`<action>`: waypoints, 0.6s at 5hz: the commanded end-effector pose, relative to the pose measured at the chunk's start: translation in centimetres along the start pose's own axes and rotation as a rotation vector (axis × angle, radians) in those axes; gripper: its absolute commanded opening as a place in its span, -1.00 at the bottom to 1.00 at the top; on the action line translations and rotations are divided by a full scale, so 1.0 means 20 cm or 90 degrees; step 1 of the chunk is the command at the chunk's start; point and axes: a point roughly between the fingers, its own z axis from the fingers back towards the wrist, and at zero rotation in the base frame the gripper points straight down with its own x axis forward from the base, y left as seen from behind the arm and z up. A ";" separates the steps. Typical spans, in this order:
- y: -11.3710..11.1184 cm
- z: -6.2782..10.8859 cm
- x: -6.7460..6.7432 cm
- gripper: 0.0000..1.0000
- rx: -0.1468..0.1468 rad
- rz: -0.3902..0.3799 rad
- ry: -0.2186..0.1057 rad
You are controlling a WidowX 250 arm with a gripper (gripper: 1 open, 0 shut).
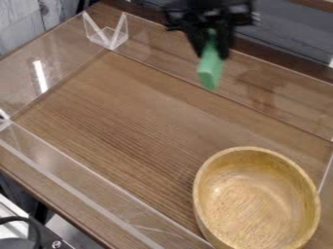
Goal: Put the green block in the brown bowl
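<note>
In the camera view the gripper is clamped tight on the top end of the green block, which hangs tilted above the table. The bowl sits well apart, toward five o'clock from the block.

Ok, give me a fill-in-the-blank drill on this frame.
1. The claw grips a block coloured ____.
2. The block hangs ____ the tabletop, not resting on it.
3. The wooden bowl holds ____.
4. In the picture, the bowl sits at the lower ____ corner.

Missing words: green; above; nothing; right
</note>
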 end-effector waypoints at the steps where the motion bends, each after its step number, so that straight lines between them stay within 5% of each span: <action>1: -0.15 0.08 -0.12 -1.00 -0.014 -0.037 -0.025; 3: -0.26 0.10 -0.37 -1.00 -0.014 -0.069 -0.012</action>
